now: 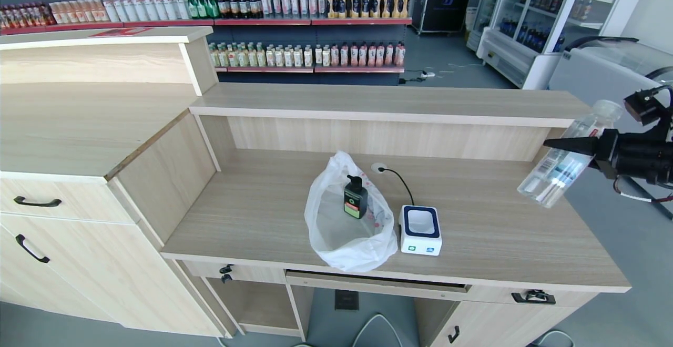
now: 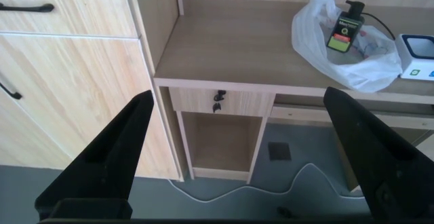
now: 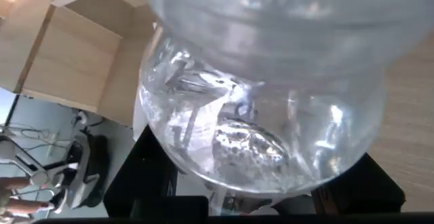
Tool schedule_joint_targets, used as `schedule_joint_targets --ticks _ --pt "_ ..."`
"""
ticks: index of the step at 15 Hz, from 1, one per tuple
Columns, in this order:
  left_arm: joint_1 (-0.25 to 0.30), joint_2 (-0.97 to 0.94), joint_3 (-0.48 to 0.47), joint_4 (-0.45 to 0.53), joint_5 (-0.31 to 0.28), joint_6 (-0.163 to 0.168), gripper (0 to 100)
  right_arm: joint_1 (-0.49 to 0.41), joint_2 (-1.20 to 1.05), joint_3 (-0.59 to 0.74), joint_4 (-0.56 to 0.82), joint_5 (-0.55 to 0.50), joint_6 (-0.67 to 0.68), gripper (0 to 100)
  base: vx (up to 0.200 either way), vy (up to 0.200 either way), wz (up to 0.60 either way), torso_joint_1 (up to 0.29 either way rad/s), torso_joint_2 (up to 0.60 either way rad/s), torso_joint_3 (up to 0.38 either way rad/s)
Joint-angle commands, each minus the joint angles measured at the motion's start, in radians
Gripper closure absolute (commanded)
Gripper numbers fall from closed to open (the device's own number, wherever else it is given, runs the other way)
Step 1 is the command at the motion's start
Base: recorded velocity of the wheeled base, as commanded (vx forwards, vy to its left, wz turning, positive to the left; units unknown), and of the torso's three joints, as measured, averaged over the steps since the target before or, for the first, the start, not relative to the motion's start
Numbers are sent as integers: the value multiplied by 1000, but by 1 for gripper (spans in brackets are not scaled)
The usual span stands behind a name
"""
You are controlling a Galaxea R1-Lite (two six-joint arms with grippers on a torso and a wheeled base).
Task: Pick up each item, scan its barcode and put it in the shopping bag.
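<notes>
**A:** Where did things stand, nearest first?

**B:** The left gripper [image 2: 237, 94] hung low before the front edge of the counter [image 1: 499, 242], its fingers spread wide with nothing between them. About midway along that front edge sat the white shopping bag [image 1: 336, 242], mouth open, with a dark pump bottle [image 1: 355, 198] upright inside. The scanner [image 1: 420, 230] stood just beside the bag on its right, window up. Its cable [image 1: 402, 181] ran to a hole nearer the counter's back wall.

**A:** And the item in hand?

**B:** The clear bottle [image 1: 565, 157] was in the air over the counter's right end, well apart from the scanner, tilted with its cap up and outward. The right gripper [image 1: 575, 150] was pinching it about the middle.

**A:** How would it handle?

**B:** I judged it thin-walled and slick, with some weight from the liquid. A hard squeeze would dent it, and a loose one would let it slide. The middle, by the label band, looked the sound place to hold, provided the barcode could face the scanner's window. Drinks shelves [image 1: 310, 21] stood far behind.
</notes>
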Motion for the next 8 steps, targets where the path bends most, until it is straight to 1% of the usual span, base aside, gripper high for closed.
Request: schedule_joint_targets --ticks 1,3,5,8 --pt "1 0 0 0 0 0 0 123 -249 47 80 60 91 100 0 0 0 0 0 0" --pt "1 0 0 0 0 0 0 164 -294 76 83 67 93 100 0 0 0 0 0 0" --pt "1 1 0 0 0 0 0 213 -377 127 88 135 95 100 0 0 0 0 0 0" --pt "1 1 0 0 0 0 0 295 -460 167 88 147 93 100 0 0 0 0 0 0"
